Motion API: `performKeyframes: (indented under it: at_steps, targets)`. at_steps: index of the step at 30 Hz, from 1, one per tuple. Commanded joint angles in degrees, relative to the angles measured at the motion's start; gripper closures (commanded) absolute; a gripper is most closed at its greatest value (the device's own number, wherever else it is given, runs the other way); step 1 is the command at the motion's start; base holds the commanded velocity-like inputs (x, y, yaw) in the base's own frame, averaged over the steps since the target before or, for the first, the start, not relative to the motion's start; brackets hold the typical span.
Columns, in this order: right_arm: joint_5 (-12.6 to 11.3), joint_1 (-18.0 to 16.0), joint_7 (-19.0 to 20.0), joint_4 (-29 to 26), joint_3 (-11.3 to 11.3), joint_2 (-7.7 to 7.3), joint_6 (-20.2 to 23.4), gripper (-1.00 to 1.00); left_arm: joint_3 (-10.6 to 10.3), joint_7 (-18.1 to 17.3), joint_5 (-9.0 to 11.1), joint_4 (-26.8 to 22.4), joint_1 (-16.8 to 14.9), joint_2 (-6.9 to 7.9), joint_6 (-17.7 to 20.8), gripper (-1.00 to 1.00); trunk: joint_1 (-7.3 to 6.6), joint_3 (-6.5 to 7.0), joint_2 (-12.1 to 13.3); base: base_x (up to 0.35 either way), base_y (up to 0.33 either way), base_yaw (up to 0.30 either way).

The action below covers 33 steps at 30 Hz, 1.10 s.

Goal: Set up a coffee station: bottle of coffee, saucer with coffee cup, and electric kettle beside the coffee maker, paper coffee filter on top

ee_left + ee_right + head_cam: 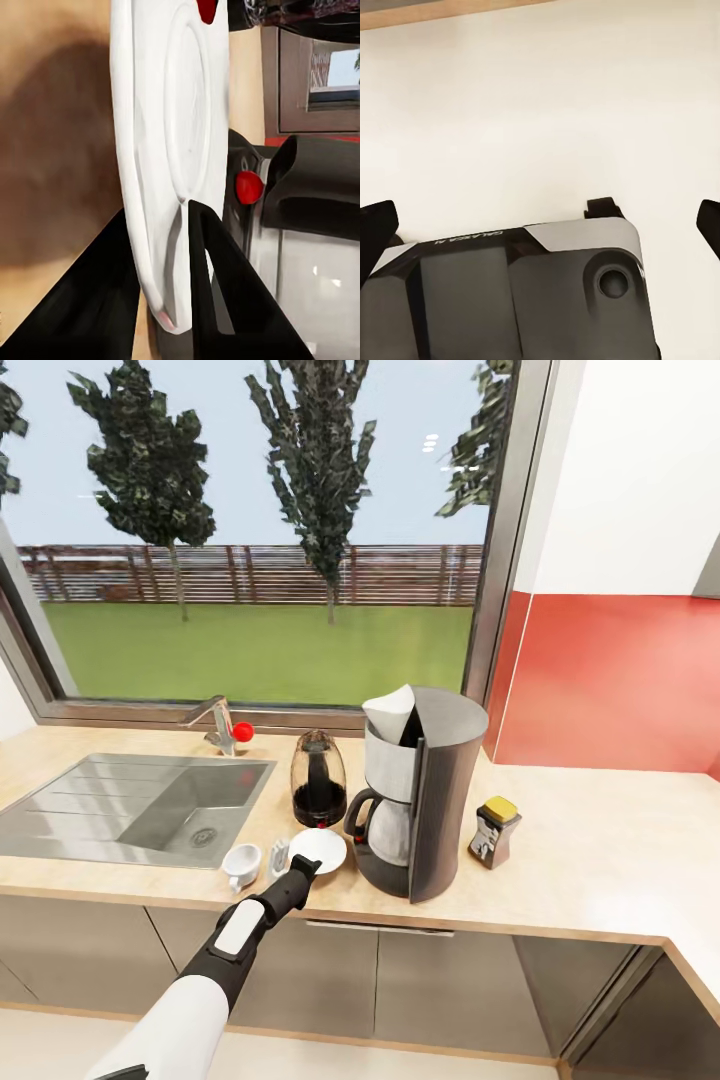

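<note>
Saucer (318, 850) is being held above the countertop (600, 860), just beside the coffee maker (420, 790) and in front of the kettle (318, 780). From the head view, the left gripper (298, 872) is reaching the saucer's near rim; the left wrist view is adding what that angle hides, with both black fingers (105, 300) pinching the thin white rim of the saucer (172, 135) between them and the maker's red switch (248, 187) showing close behind. In the right wrist view, the right gripper (540, 225) is hanging with its two dark fingertips spread far apart above pale floor. A creased white paper filter (392, 710) is sitting in the open top of the coffee maker, and the glass carafe is standing in its bay. A rounded white cup (242, 865) is resting on the wood-look counter near the saucer, not on it. The squarish brown coffee jar (495, 832) with its yellow lid is standing on the maker's other side.
</note>
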Motion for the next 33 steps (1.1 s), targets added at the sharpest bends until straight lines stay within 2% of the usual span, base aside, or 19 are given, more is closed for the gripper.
performKeyframes:
  at_steps: [1, 2, 3, 12, 33]
  targets:
    - [0.09, -0.03, -0.17, -0.1, -0.27, 0.02, 0.23, -1.0, 0.43, 0.05, 0.22, -0.03, -0.06, -0.07, 0.54, 1.0, 0.04, -0.13, -0.13, 0.0, 0.0, 0.0]
    - [0.07, -0.03, -0.17, -0.1, -0.27, 0.02, 0.23, -1.0, 0.43, 0.08, 0.22, -0.03, -0.06, -0.07, 0.53, 1.0, 0.04, -0.13, -0.13, 0.0, 0.0, 0.0]
    - [0.08, -0.03, -0.17, -0.1, -0.27, 0.02, 0.23, -1.0, 0.45, 0.06, 0.22, -0.03, -0.06, -0.07, 0.56, -1.0, 0.04, -0.13, -0.13, 0.0, 0.0, 0.0]
    - [0.07, -0.03, -0.17, -0.1, -0.27, 0.02, 0.23, -1.0, 0.44, 0.04, 0.14, -0.03, -0.06, -0.07, 0.74, -1.0, 0.04, -0.13, -0.13, -0.032, 0.0, 0.0]
    - [0.08, -0.03, -0.17, -0.1, -0.27, 0.02, 0.23, -1.0, 0.51, -0.2, 0.2, -0.08, 0.02, -0.07, 0.9, -1.0, 0.04, -0.13, -0.13, -0.325, 0.0, 0.0]
